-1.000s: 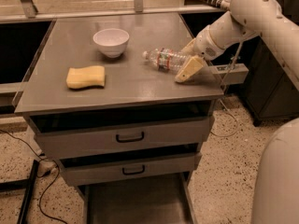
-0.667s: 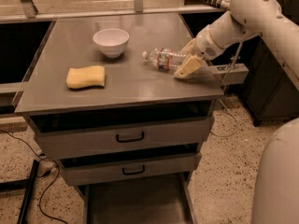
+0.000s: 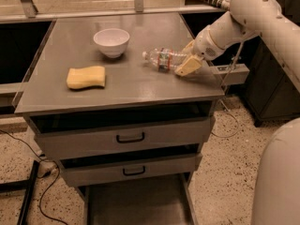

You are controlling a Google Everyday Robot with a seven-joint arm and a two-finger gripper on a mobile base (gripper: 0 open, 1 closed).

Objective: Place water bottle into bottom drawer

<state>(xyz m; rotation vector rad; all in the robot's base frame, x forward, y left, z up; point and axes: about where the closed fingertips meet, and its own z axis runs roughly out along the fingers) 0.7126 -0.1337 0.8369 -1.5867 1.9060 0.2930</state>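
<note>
The water bottle (image 3: 163, 59) lies on its side on the grey cabinet top (image 3: 126, 86), cap pointing left toward the bowl. My gripper (image 3: 182, 60) comes in from the right and its two tan fingers (image 3: 188, 65) sit on either side of the bottle's base end, closed against it. The bottle rests on the top. The bottom drawer (image 3: 136, 203) is pulled out at floor level under the cabinet, showing a dark flat floor with thin grey side walls and nothing in it.
A white bowl (image 3: 111, 41) stands at the back of the top, left of the bottle. A yellow sponge (image 3: 86, 77) lies at the front left. Two closed drawer fronts with black handles (image 3: 130, 138) sit above the open drawer. Cables run across the floor at left.
The near finger has moved slightly in toward the bottle's base. The bottle, bowl and sponge have not moved.
</note>
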